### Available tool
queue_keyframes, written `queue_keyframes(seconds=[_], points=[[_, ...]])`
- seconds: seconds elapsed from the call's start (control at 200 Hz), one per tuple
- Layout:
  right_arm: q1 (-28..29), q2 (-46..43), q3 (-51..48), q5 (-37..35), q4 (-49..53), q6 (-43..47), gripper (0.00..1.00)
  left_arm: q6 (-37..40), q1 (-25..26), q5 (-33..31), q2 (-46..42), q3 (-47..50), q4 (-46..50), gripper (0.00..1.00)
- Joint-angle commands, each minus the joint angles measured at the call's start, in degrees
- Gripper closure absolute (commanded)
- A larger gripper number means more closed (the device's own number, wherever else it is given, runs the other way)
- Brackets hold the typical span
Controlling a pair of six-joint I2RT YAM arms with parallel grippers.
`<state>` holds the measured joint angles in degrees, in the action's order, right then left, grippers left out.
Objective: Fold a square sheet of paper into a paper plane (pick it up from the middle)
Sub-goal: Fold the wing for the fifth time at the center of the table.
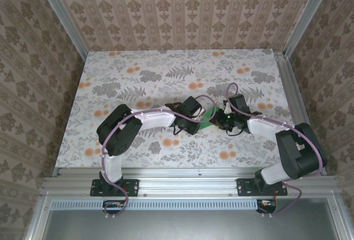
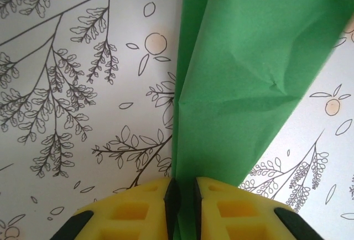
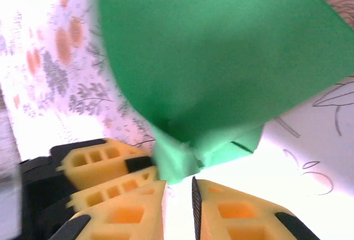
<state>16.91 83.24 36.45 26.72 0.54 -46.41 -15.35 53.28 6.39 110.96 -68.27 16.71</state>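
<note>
Paper: matte green, creased, folded | left hand pinching its fold | right hand slightly parted, gripping nothing

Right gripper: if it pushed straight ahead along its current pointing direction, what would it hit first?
The folded green paper. Its lower tip hangs right in front of the right gripper, whose jaws stand slightly apart. The floral tabletop lies behind it, though how far is unclear.

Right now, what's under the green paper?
Floral tabletop shows around the green paper, pinched by the left gripper; whatever lies directly beneath it is covered.
</note>
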Motion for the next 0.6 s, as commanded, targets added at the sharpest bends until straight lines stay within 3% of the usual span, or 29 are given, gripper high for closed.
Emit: queue_keyframes(seconds=[0.0, 0.16, 0.415, 0.595], points=[[-0.3, -2.6, -0.6, 5.8, 0.3, -2.0, 0.84, 0.8, 0.1, -1.0, 3.9, 3.6, 2.2, 0.8], [0.3, -1.9, -3.5, 8.6, -7.7, -8.3, 0.93, 0.7, 0.0, -0.5, 2.8, 5.1, 0.0, 0.8], [3.8, 5.9, -3.2, 9.1, -21.1, -14.6, 0.99, 0.9, -0.1, -0.2, 1.4, 6.7, -1.6, 0.8], [4.2, 9.8, -2.4, 6.0, -20.5, -13.0, 1.0, 0.8, -0.2, 0.2, 0.8, 7.9, -2.6, 0.8]])
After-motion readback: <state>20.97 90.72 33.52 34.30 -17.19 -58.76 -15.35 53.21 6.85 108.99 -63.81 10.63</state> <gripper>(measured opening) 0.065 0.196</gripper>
